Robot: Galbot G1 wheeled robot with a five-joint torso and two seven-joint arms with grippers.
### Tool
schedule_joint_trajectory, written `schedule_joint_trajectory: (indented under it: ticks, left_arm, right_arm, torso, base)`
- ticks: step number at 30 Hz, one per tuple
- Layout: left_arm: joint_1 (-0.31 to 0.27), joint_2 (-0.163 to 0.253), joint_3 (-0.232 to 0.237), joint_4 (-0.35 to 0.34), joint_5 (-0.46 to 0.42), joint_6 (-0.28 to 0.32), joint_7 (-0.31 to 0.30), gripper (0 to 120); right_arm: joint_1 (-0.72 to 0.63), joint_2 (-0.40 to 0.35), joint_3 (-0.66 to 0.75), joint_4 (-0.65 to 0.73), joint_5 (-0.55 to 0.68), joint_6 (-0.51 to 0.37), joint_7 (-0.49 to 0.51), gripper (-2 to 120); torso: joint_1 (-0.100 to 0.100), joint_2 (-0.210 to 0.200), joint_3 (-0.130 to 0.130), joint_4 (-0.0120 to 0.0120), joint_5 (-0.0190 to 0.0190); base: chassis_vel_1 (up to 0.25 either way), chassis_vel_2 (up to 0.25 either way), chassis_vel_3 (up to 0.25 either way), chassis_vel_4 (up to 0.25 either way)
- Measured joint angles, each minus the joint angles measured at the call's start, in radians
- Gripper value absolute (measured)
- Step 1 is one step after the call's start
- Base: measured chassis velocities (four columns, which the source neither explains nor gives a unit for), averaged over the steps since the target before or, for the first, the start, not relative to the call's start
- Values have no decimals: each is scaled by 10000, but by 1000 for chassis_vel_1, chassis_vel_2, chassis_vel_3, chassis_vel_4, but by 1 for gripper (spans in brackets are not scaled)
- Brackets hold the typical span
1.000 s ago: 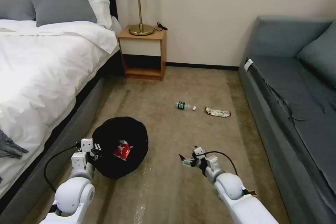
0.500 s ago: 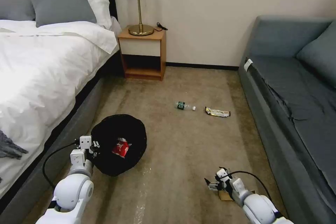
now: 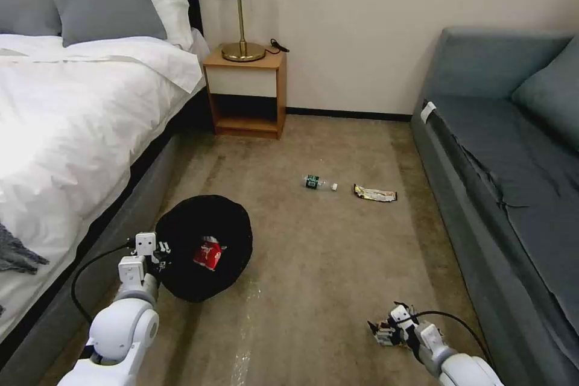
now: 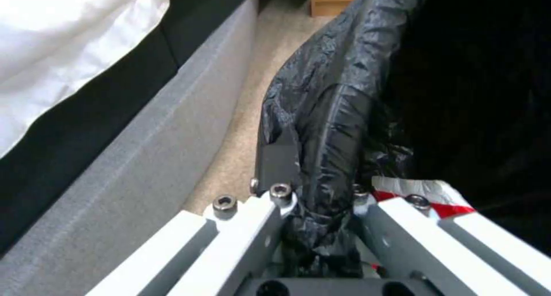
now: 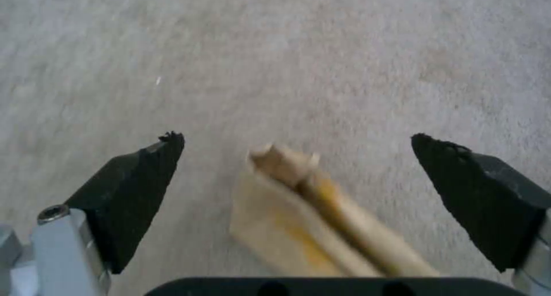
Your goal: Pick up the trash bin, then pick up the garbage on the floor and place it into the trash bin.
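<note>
On the carpet, your right pincer (image 5: 298, 158) gapes wide around a crumpled brown paper bag (image 5: 304, 218); your left pincer (image 4: 318, 201) clamps the round black-lined trash bin's (image 3: 205, 247) rim.

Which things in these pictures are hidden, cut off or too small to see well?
- Brown paper bag: right wrist view, near end cut off by the gripper body; head view, the open right gripper covers it.
- Trash bin: head view, white wall hidden under the black bag; the left gripper clamps its rim.
- Bottle label: head view, too small to read.
- Red packet: left wrist view, mostly behind a finger.
</note>
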Motion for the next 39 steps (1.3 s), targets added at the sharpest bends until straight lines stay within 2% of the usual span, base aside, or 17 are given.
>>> schedule_joint_trajectory:
  ticks: [9, 23, 31, 35, 38, 39]
  left_arm:
    - [84, -76, 77, 0, 45, 0, 11, 0]
    - [109, -161, 190, 101, 96, -106, 40, 0]
    - [-142, -168, 240, 247, 100, -141, 104, 0]
    - [-198, -124, 223, 264, 71, -142, 136, 0]
    - [-250, -78, 168, 263, 6, -141, 166, 0]
    - [-250, -78, 168, 263, 6, -141, 166, 0]
  right_arm:
    - [-396, -105, 218, -198, -421, 182, -396, 100]
    - [297, 11, 129, -1489, -640, 371, -424, 100]
    - [653, 145, -107, -1913, -708, 273, -454, 100]
    - [836, 226, -184, -2119, -724, 285, -463, 93]
    - [895, 238, -193, -2276, -736, 436, -540, 78]
    - [895, 238, -193, -2276, -736, 436, -540, 78]
  torso:
    - [0, 0, 0, -1, 0]
    - [0, 0, 1, 0, 0]
    - [0, 0, 1, 0, -1]
    - [0, 0, 1, 1, -1]
    - [0, 0, 1, 0, -1]
    - [0, 0, 1, 0, -1]
  base:
    - [0, 0, 0, 0]
    - [0, 0, 0, 0]
    - [0, 0, 0, 0]
    - [0, 0, 0, 0]
    - [0, 0, 0, 0]
    - [0, 0, 0, 0]
